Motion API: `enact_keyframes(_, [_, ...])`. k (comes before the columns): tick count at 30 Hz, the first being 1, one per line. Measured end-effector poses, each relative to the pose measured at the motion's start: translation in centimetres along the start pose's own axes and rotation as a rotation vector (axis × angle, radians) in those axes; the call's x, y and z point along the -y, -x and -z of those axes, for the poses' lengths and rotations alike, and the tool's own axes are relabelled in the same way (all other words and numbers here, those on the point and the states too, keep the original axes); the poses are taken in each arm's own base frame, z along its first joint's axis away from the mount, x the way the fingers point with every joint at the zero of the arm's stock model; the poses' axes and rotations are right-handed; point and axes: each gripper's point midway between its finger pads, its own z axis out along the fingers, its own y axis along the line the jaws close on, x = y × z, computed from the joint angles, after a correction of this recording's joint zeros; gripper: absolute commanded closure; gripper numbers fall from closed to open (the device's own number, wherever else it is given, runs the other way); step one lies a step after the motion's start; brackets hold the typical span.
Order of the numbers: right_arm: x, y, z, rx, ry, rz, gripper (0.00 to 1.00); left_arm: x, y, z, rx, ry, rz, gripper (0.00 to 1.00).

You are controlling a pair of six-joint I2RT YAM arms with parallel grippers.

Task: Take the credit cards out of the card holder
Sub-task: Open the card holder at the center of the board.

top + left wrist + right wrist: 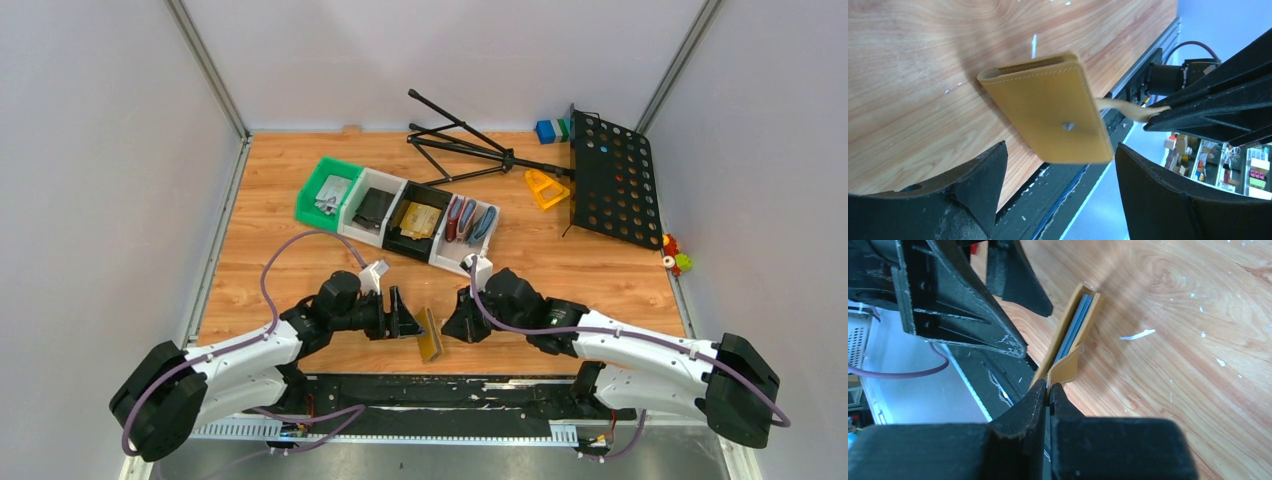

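The mustard-yellow card holder (pixel 430 335) is held on edge just above the table's near edge, between my two grippers. My right gripper (pixel 1049 390) is shut on its strap tab (pixel 1066 369); in the top view the gripper (pixel 455 325) is just right of the holder. My left gripper (pixel 1060 147) is open, its fingers apart on either side of the holder's studded outer face (pixel 1048 115) without touching it. The holder's open edge shows thin grey-blue layers (pixel 1075 325) inside. No gold-tan credit card shows outside the holder.
A row of bins stands behind: green (pixel 325 195), white (pixel 372 210), black (pixel 415 220) with gold-tan flat items, and white (pixel 470 222) with red and blue wallets. A black tripod (pixel 460 145) and a perforated plate (pixel 612 180) lie at the back right.
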Motion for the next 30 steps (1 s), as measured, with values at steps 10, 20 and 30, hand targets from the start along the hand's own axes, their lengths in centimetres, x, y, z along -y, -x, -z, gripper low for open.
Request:
enact_keyframes(10, [-1.7,0.8,0.9,0.03,0.075,0.013,1.0,1.0,0.0,-0.5,-0.005,-0.039,0.012,0.29])
enact_keyframes(20, [0.7,-0.2,0.3,0.023,-0.017,-0.003,1.0,0.4,-0.4,-0.9,-0.041,-0.006,0.012,0.39])
enact_keyframes(30, [4.5,0.0,1.6,0.088,-0.216,-0.02,1.0,-0.9,-0.3,-0.5,-0.045,0.086,-0.017,0.39])
